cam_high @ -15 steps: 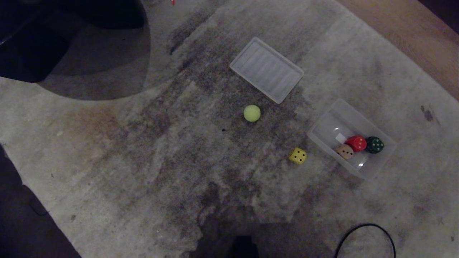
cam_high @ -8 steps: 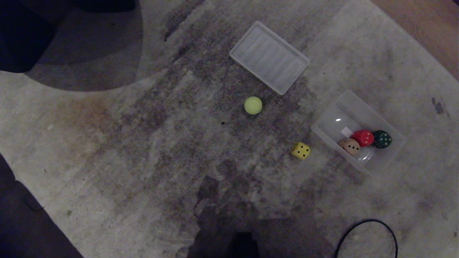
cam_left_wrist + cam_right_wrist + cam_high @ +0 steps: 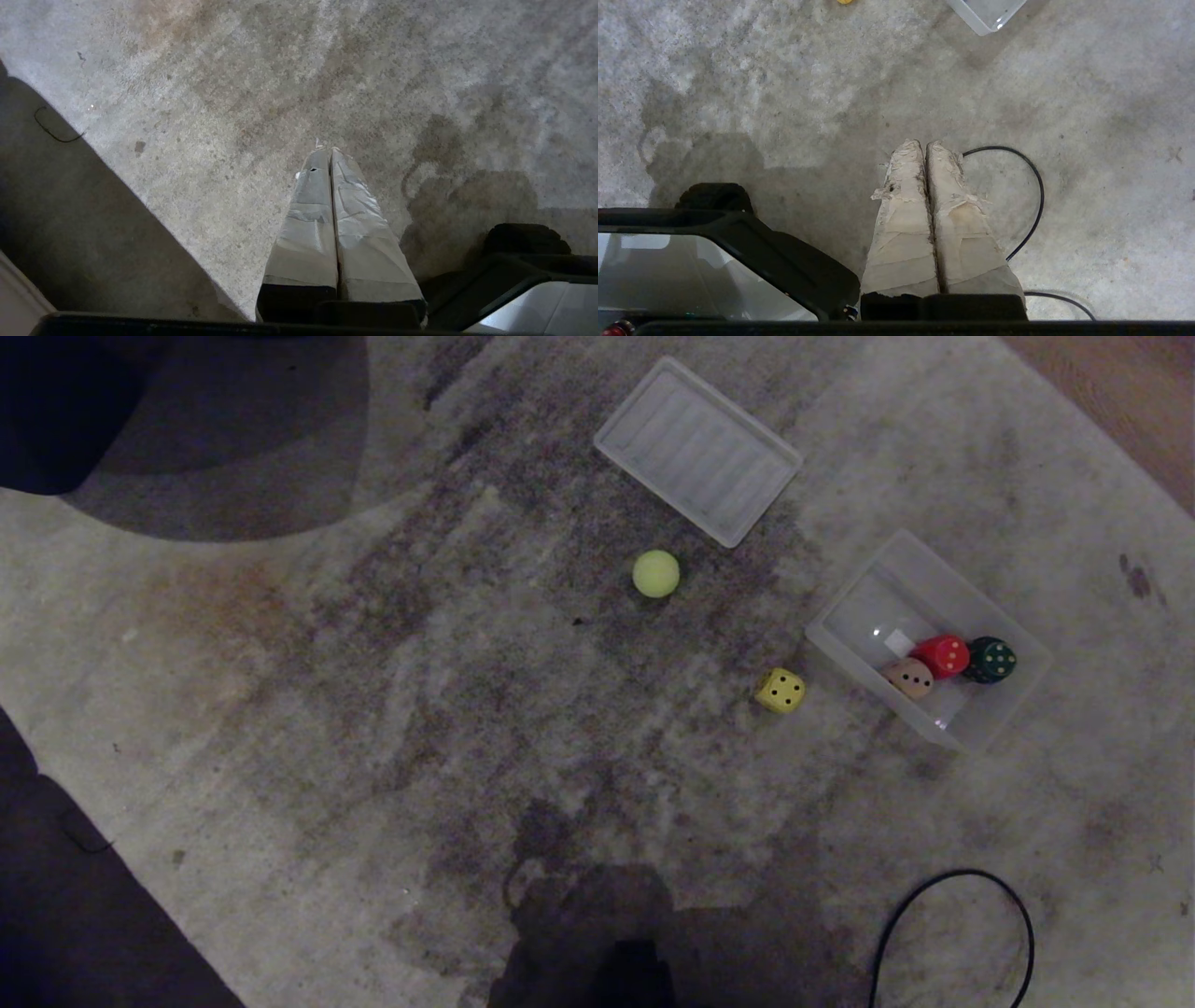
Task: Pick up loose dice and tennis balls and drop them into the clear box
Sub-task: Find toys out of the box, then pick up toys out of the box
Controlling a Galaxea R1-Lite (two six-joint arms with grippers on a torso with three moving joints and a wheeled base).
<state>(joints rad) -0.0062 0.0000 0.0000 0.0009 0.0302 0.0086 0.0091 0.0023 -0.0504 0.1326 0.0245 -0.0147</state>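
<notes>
Dice and one tennis ball (image 3: 656,573) sit on a worn, stained grey carpet (image 3: 373,709); strip of wooden floor (image 3: 1120,392) at the far right corner, dark shadowed area at far left. Yellow die (image 3: 780,691) loose on the carpet, four-pip face up, turned a bit diagonal to the head view. Just beside it, on the robot's right, the clear box (image 3: 840,625), long axis diagonal, running from far-left to near-right. Inside its nearer end: peach die (image 3: 909,678), red die (image 3: 944,655), dark green die (image 3: 991,659), bunched together, red touching both neighbours. Tennis ball lies farther out and left of the yellow die, apart from it. Ribbed translucent tray (image 3: 698,451) beyond the ball, also diagonal. Black cable (image 3: 934,896) loops on the carpet near right.

Neither arm shows in the head view. Left gripper (image 3: 329,150) points down over bare carpet, taped fingers pressed together, nothing held. Right gripper (image 3: 923,143) likewise, fingers together, empty, hanging over the cable loop (image 3: 1031,186). From the right gripper, a corner of the clear box (image 3: 985,14) and a sliver of the yellow die (image 3: 844,1) lie well ahead of the fingertips; the ball is out of that view.
</notes>
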